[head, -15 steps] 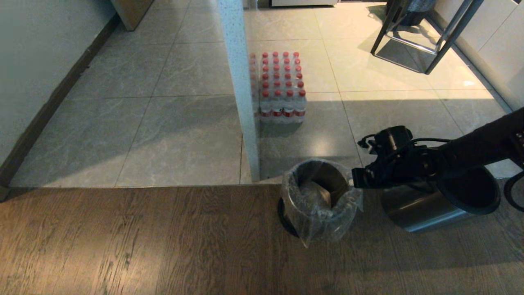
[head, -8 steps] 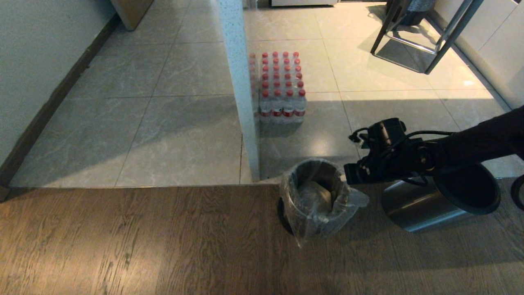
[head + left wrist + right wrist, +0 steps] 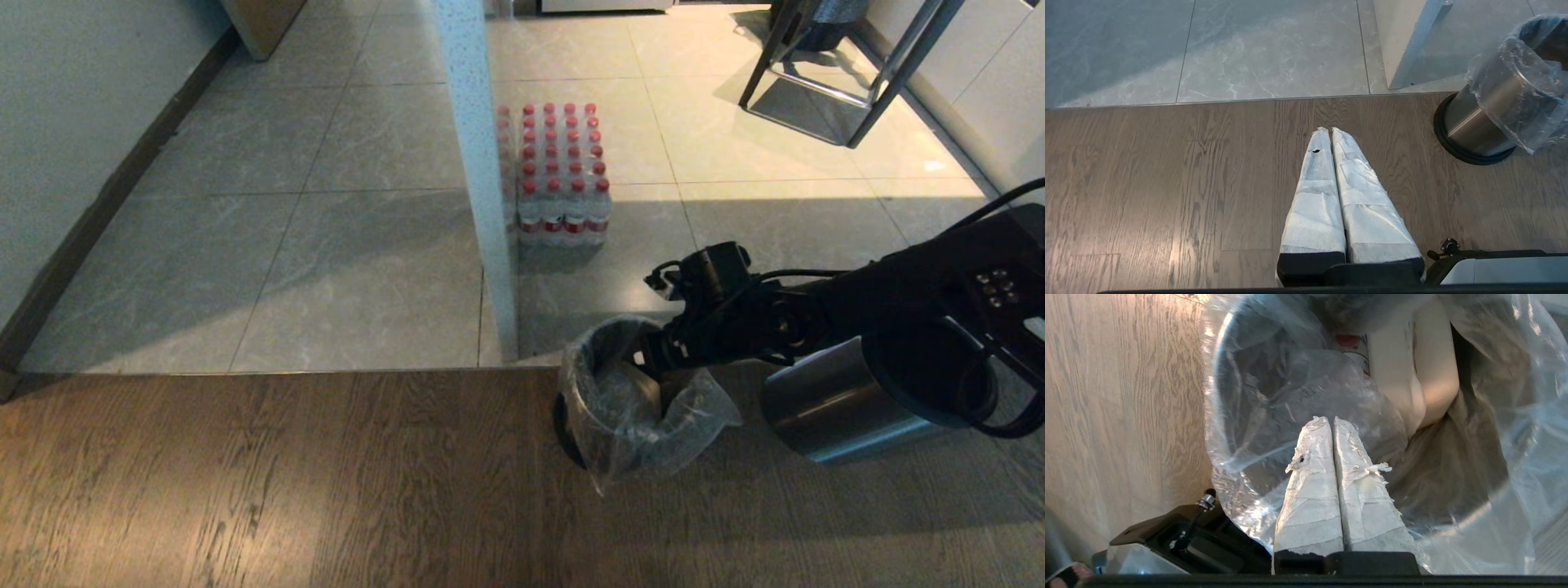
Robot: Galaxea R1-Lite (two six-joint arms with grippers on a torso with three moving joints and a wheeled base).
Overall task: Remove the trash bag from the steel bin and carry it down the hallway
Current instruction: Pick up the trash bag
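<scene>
bag: trash bag [image 3: 645,408] lines steel bin [image 3: 588,412] at 6 o'clock, on wood floor | feel: thin, light, slippery, tears easy | hold: loose rim | my right claw [image 3: 1331,421]: pressed together, empty, inside bag mouth

A: Where is the steel bin [image 3: 588,408] sitting?

B: On the wood floor [image 3: 245,490], just before the tile [image 3: 367,269]. The trash bag [image 3: 694,412] is lining it and draping over its rim.

A: And around it?

B: A second bin [image 3: 841,408] is standing upright just to its right. The pillar [image 3: 482,204] is rising just behind it, with the bottle pack [image 3: 559,175] standing farther back, right against the pillar's right side.
</scene>
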